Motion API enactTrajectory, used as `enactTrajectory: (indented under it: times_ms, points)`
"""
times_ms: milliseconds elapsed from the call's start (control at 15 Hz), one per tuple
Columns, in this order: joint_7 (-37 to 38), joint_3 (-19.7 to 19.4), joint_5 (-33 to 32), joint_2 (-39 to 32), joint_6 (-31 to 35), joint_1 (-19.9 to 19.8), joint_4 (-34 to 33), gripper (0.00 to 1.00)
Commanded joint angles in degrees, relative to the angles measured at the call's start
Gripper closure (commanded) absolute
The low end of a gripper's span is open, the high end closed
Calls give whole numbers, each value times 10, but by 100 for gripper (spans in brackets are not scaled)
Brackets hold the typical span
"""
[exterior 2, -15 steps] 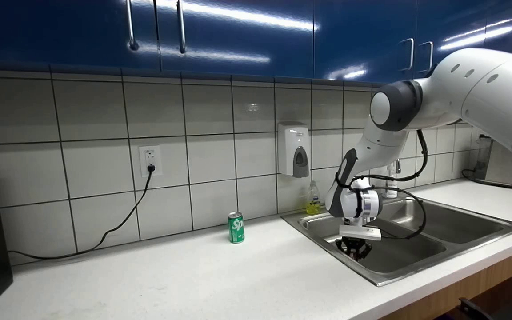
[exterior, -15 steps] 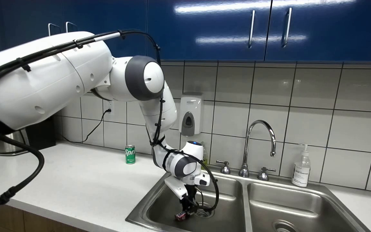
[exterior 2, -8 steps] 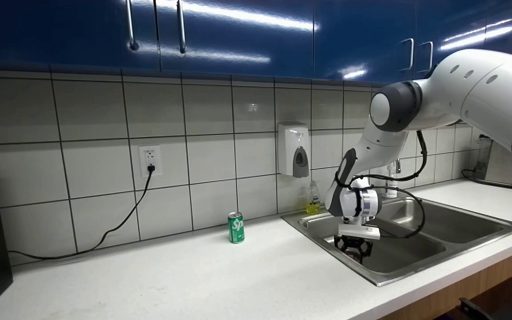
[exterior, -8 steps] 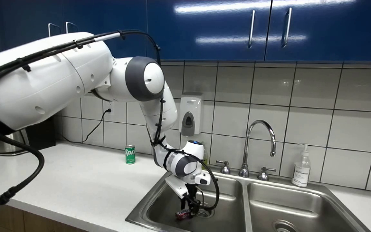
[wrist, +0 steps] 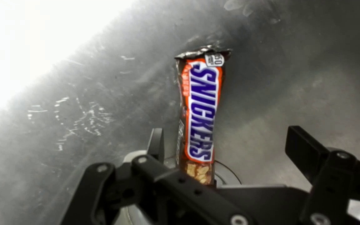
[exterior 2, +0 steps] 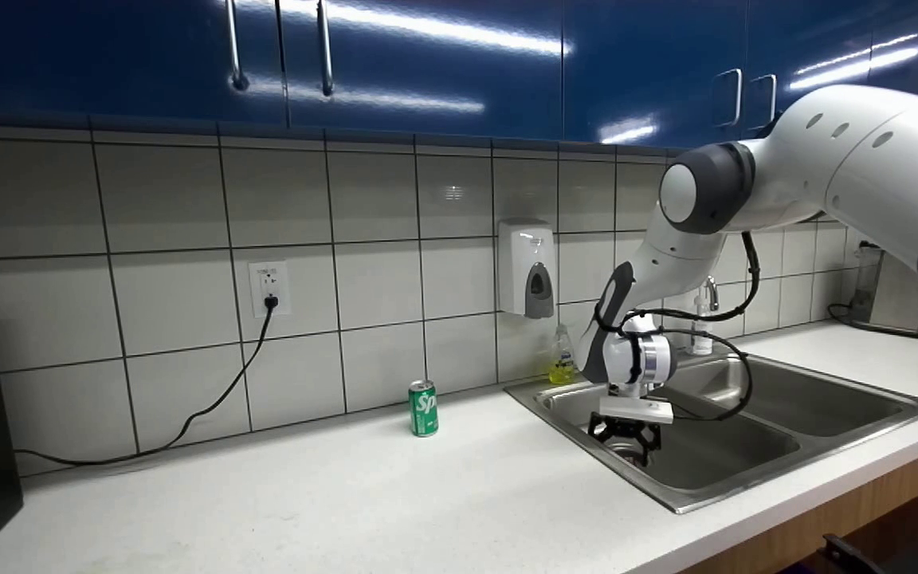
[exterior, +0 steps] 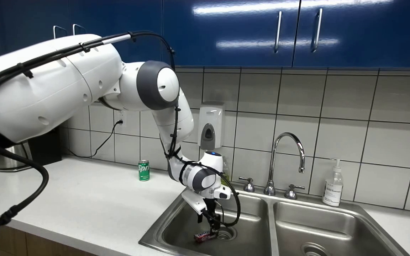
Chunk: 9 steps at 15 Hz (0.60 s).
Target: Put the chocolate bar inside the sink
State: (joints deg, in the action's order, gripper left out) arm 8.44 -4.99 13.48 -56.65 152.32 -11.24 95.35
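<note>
- At the left of an exterior view, my white arm (exterior: 94, 71) stretches in over the white worktop (exterior: 94, 206), and a black box (exterior: 46, 147) stands behind it.
- Next comes a wall outlet (exterior 2: 280, 279) with a black plug (exterior 2: 271, 301) pushed into it.
- A green can (exterior: 143, 170) stands upright on the worktop near the tiled wall (exterior: 255, 131), well apart from my tool (wrist: 228, 145).
- Then the steel sink (exterior: 166, 218) begins, let into the worktop.
- In its left-hand basin (exterior: 249, 234) I see the chocolate bar (wrist: 202, 112) lying flat on the bottom, its dark brown and red wrapper lettered SNICKERS. One end lies at the round drain (exterior: 226, 233), whose ring shows on both sides of it in the wrist view.
- My tool reaches down into that same basin, its two fingers (wrist: 305, 153) spread wide. In the wrist view the bar shows between the fingertips, nearer the left-hand one, a gap on either side. How high the tips stand above the steel I cannot tell.
- Above my wrist a white soap dispenser (exterior: 211, 124) hangs on the wall; below it, a bottle of yellow-green liquid (exterior 2: 562, 367) stands at the sink's back edge.
- The chrome faucet (exterior: 272, 163) rises behind the sink's middle, between two handles (exterior: 248, 185).
- Last, at the right, come the right-hand basin (exterior: 311, 227) and, behind it, an upright pump bottle (exterior: 333, 188).
</note>
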Motion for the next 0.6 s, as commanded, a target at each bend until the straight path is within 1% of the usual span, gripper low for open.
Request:
enactTrajectory:
  times_ms: [0,533]
  points:
    - [21,-13,-8,24,8,18,15,0]
    - [38,-33,-9,47,26,35,25,0]
